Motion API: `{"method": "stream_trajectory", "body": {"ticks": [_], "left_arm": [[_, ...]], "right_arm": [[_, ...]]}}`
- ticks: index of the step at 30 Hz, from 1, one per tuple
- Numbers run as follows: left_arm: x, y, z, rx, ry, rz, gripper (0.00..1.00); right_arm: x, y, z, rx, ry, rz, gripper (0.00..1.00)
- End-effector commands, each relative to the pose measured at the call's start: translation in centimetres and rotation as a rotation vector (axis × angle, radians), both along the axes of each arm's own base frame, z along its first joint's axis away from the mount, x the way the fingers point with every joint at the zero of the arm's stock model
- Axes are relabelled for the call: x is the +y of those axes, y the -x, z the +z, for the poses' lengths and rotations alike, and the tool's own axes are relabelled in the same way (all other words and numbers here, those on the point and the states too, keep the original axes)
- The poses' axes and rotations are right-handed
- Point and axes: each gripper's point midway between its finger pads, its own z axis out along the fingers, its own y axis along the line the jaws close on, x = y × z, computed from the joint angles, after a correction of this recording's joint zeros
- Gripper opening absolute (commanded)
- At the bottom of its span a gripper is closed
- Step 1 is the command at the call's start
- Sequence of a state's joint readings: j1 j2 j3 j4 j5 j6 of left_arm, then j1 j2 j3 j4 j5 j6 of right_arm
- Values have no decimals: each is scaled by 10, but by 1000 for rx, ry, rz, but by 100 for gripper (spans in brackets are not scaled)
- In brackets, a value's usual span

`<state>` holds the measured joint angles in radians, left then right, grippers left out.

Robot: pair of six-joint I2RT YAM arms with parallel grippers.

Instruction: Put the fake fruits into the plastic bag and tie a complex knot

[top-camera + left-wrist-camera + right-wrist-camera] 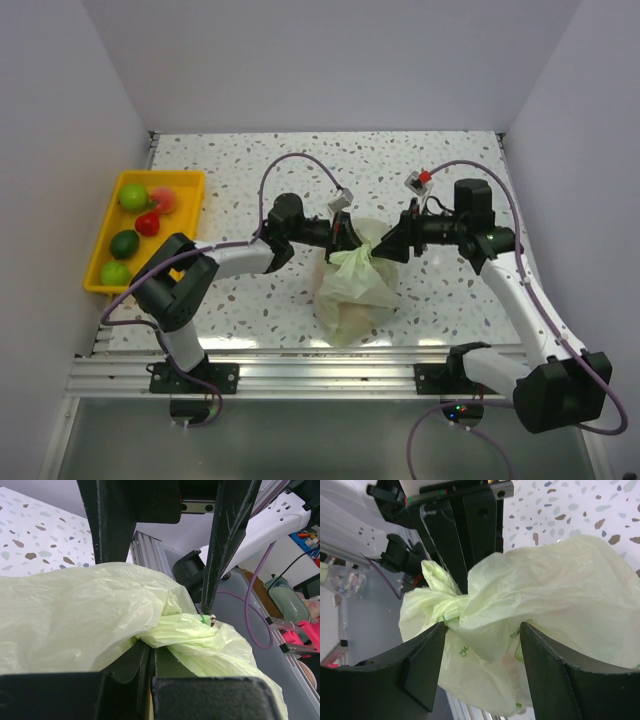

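Plastic bag [352, 300] mid tabletop [450, 170] nr near edge, thin, soft, slippery, prob bottom-heavy: grip at bunched knot [352, 262], left tool [345, 240] clamped on bag there, right tool [385, 248] wide astride it; fake fruits [133, 196] in tray [188, 200], far-left edge.

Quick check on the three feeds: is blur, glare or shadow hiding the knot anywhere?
Top external: even light and sharp, but the knot is small. Left wrist: the knot is in focus, and the left gripper at the bottom is dark and soft. Right wrist: the plastic bag is bright but not blown out, and the background on the left is blurred.
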<state>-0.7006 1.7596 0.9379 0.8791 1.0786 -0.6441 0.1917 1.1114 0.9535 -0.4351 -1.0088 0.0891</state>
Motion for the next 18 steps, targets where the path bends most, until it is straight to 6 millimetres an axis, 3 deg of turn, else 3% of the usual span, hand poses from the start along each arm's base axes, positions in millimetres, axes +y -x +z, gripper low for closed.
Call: {"method": "stream_trajectory", "body": {"ticks": [1, 4, 7, 9, 12, 15, 18], "left_arm": [[3, 5, 25, -69, 68, -18, 0], [3, 3, 27, -76, 74, -14, 0], [2, 1, 28, -75, 76, -14, 0], [1, 0, 29, -76, 78, -15, 0], [-1, -2, 31, -77, 79, -14, 0], [-2, -3, 34, -83, 81, -14, 0], [-3, -5, 33, -80, 80, -12, 0]], "right_arm": [[-19, 13, 5, -78, 85, -1, 65], [-34, 37, -6, 20, 110, 1, 59], [-34, 53, -1, 83, 52, -8, 55], [-32, 42, -9, 104, 15, -71, 52], [-28, 36, -18, 142, -27, -94, 34], [-22, 36, -31, 199, -41, -61, 25], [-14, 29, -41, 224, -48, -42, 23]]}}
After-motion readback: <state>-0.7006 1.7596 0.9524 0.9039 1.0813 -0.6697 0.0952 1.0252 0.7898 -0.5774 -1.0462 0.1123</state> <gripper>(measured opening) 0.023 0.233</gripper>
